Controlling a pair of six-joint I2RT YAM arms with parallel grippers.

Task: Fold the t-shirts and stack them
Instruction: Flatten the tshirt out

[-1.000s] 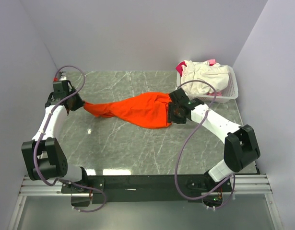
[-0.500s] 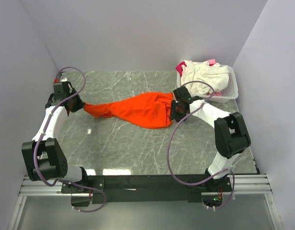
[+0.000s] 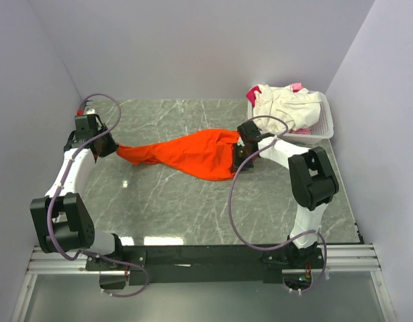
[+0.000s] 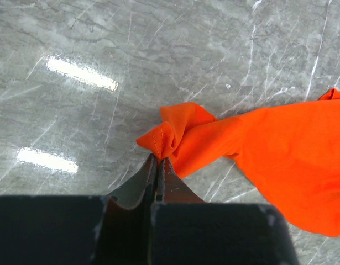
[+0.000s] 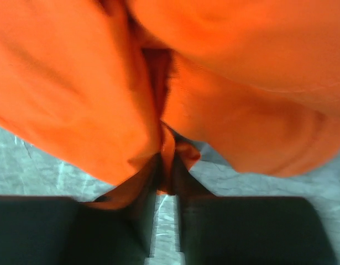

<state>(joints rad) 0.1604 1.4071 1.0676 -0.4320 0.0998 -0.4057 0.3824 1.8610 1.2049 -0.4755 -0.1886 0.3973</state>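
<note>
The bright orange t-shirt [image 3: 186, 153] lies bunched in a long twist across the middle of the marble table. My left gripper [image 3: 112, 146] holds its left end, jaws shut on a hemmed corner [image 4: 158, 160] of the orange cloth [image 4: 269, 149]. My right gripper [image 3: 238, 157] is at the shirt's right end; in the right wrist view its jaws [image 5: 168, 165] are pinched together on a fold of the orange fabric [image 5: 76, 83]. A cream-white t-shirt [image 3: 280, 104] and a bit of a pink one [image 3: 297, 86] lie heaped in the basket.
A white slatted basket [image 3: 325, 127] stands at the back right corner of the table. Purple-grey walls close in the left, back and right sides. The right arm's elbow [image 3: 313, 178] stands high, just in front of the basket.
The right gripper's jaws closed onto the shirt's right edge while its elbow swung left and back. The left gripper stayed put, still holding the corner.
</note>
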